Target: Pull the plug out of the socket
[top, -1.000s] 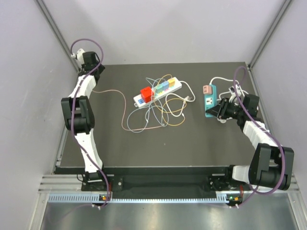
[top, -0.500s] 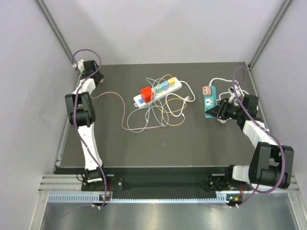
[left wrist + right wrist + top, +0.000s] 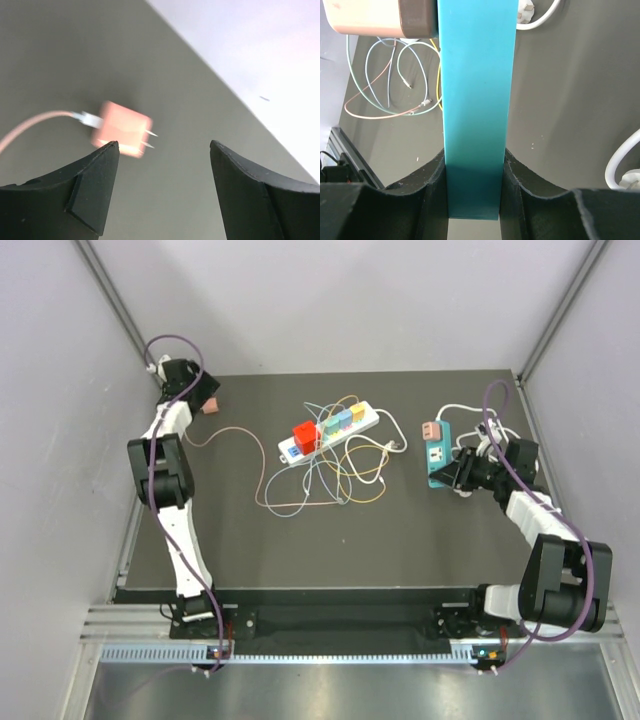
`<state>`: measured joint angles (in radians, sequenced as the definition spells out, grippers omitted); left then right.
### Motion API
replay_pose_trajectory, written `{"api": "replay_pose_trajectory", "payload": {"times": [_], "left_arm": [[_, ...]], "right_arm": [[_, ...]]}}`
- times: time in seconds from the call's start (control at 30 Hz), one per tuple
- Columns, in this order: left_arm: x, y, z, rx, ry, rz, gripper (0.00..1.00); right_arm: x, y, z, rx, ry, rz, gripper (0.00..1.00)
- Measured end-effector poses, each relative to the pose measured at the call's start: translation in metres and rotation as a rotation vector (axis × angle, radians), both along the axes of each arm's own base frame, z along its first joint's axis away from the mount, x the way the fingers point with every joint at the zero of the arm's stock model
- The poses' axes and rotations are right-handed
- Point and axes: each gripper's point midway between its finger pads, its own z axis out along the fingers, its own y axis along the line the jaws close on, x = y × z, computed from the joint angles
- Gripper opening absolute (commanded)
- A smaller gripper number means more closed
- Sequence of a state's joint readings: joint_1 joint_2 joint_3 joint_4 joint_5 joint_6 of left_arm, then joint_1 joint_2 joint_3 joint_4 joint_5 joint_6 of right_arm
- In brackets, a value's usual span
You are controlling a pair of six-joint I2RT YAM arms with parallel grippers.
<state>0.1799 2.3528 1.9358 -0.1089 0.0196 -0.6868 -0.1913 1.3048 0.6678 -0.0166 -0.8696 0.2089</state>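
A pink plug (image 3: 122, 129) with bare prongs shows blurred below my left gripper (image 3: 164, 145), which is open with nothing between its fingers. From above, this plug (image 3: 210, 407) is at the mat's far left corner, just beside the left gripper (image 3: 197, 392), and its pink cable trails toward the middle. My right gripper (image 3: 474, 155) is shut on the end of a teal socket block (image 3: 477, 95). A second pink plug (image 3: 367, 17) sits in that block's far end. In the top view the teal socket (image 3: 437, 453) lies at the right, with the right gripper (image 3: 456, 472) on it.
A white power strip (image 3: 330, 430) with a red plug (image 3: 303, 432) and several pastel plugs lies mid-mat. Thin coloured cables (image 3: 320, 480) tangle in front of it. A white cord (image 3: 462, 408) loops behind the teal socket. Grey walls stand close on both sides.
My left gripper has opened and the pink plug has come out of its jaws at the far left corner. The right gripper and the teal socket have stayed put.
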Motion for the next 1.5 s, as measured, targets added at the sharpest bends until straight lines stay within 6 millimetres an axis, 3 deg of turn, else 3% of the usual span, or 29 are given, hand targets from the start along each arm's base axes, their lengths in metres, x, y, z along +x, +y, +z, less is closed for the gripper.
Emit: {"api": "replay_pose_trajectory", "payload": {"times": [0.17, 0.27, 0.37, 0.57, 0.67, 0.8, 0.93, 1.03, 1.17, 1.5], "left_arm": [[-0.017, -0.025, 0.061, -0.099, -0.117, -0.063, 0.78], [-0.047, -0.045, 0.102, -0.190, -0.216, -0.097, 0.78], [-0.087, -0.067, 0.126, -0.289, -0.284, -0.134, 0.78], [-0.170, -0.112, 0.114, -0.437, -0.255, -0.208, 0.77], [-0.219, -0.144, 0.110, -0.489, -0.224, -0.268, 0.78], [-0.276, -0.180, 0.127, -0.537, -0.224, -0.358, 0.79], [-0.329, -0.197, 0.143, -0.595, -0.239, -0.389, 0.84], [-0.362, -0.201, 0.133, -0.678, -0.191, -0.339, 0.86], [-0.387, -0.208, 0.108, -0.800, -0.073, -0.258, 0.88], [-0.405, -0.255, 0.027, -0.875, 0.315, -0.153, 0.87]], "right_arm": [[0.001, -0.002, 0.000, -0.013, -0.008, -0.002, 0.00], [-0.001, -0.002, 0.000, -0.024, -0.012, 0.004, 0.00], [-0.003, -0.002, 0.001, -0.033, -0.021, 0.012, 0.00], [-0.006, 0.000, 0.011, -0.043, -0.071, 0.039, 0.00], [-0.007, 0.001, 0.014, -0.042, -0.081, 0.049, 0.00], [-0.007, 0.001, 0.014, -0.044, -0.087, 0.055, 0.00], [-0.007, 0.001, 0.014, -0.046, -0.092, 0.058, 0.00], [-0.007, 0.002, 0.015, -0.046, -0.093, 0.059, 0.00], [-0.007, 0.002, 0.015, -0.046, -0.094, 0.059, 0.00], [-0.007, 0.001, 0.015, -0.047, -0.094, 0.059, 0.00]]}}
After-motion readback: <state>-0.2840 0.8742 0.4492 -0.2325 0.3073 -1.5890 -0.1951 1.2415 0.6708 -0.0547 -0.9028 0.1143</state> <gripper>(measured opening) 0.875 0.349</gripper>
